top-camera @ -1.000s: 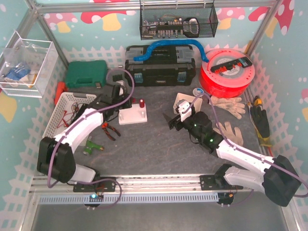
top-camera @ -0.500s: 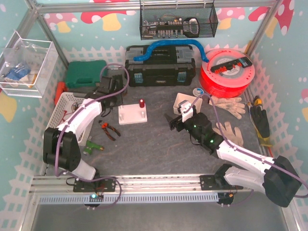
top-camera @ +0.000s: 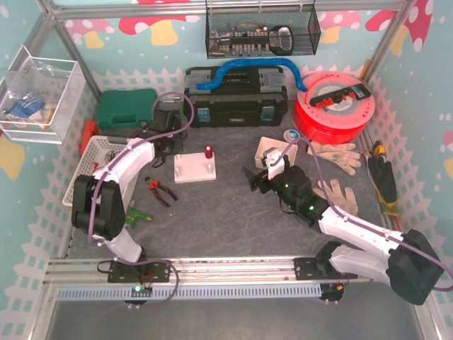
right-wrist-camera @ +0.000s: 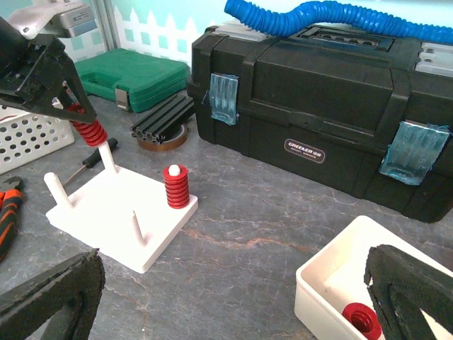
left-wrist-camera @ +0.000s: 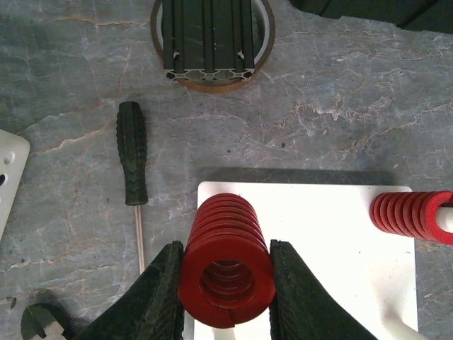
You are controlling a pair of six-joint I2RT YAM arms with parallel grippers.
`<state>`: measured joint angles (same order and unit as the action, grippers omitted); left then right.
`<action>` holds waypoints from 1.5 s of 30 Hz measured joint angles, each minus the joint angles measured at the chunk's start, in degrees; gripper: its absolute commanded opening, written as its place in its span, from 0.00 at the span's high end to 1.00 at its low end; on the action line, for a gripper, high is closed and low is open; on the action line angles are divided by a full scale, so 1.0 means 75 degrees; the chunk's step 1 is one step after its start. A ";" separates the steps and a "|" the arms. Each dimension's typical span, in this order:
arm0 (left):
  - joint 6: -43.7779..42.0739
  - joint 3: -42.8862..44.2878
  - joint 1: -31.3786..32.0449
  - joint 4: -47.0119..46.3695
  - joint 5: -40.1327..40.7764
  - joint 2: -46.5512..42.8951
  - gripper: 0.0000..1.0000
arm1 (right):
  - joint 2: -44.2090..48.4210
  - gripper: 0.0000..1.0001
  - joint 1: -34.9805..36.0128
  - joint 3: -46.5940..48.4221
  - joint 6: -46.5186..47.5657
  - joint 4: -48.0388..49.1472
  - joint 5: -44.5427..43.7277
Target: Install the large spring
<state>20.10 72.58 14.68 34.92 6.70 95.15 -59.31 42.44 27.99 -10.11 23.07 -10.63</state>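
Note:
My left gripper (left-wrist-camera: 226, 256) is shut on the large red spring (left-wrist-camera: 226, 265), one finger on each side. In the right wrist view the spring (right-wrist-camera: 88, 131) sits at the top of the far-left peg (right-wrist-camera: 108, 157) of the white base plate (right-wrist-camera: 120, 212), with my left gripper (right-wrist-camera: 67, 106) above it. A smaller red spring (right-wrist-camera: 175, 187) sits on another peg; it also shows in the top view (top-camera: 209, 151). My right gripper (right-wrist-camera: 233, 273) is open and empty, right of the plate (top-camera: 195, 170).
A white box (right-wrist-camera: 340, 283) holds another red spring (right-wrist-camera: 361, 319). A screwdriver (left-wrist-camera: 132, 152) and a tape roll with black extrusions (left-wrist-camera: 211, 42) lie beyond the plate. Pliers (top-camera: 161, 191), a white basket (top-camera: 99, 159), a black toolbox (top-camera: 237, 99) and gloves (top-camera: 336, 156) surround it.
My left gripper has moved from over the plate back and left, then settled at the plate's far-left corner with the spring. The right arm has not moved.

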 measured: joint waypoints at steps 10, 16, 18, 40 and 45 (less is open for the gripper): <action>-0.0023 0.0050 0.0000 0.0006 -0.0006 0.0102 1.00 | -0.0073 0.00 0.0000 0.0000 0.0003 -0.0032 0.0003; -0.0023 0.0117 -0.0003 -0.0012 -0.0070 0.0256 0.99 | -0.0082 0.00 0.0000 0.0000 0.0003 -0.0111 0.0003; -0.0023 0.0131 -0.0003 -0.0029 -0.0079 0.0367 0.96 | -0.0082 0.00 0.0000 0.0000 0.0003 -0.0114 0.0000; 0.0213 0.0152 -0.0012 -0.0414 -0.0332 0.1014 0.34 | -0.0143 0.00 0.0000 0.0044 -0.0213 -0.0664 -0.0664; 0.0300 -0.0087 -0.0012 -0.0516 -0.0321 0.0029 0.22 | 0.0085 0.00 -0.0023 0.0268 -0.0475 -0.1119 -0.1268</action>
<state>22.35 71.92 14.59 31.05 4.29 95.37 -58.67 42.26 30.00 -13.67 14.68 -20.14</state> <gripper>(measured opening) 0.730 0.996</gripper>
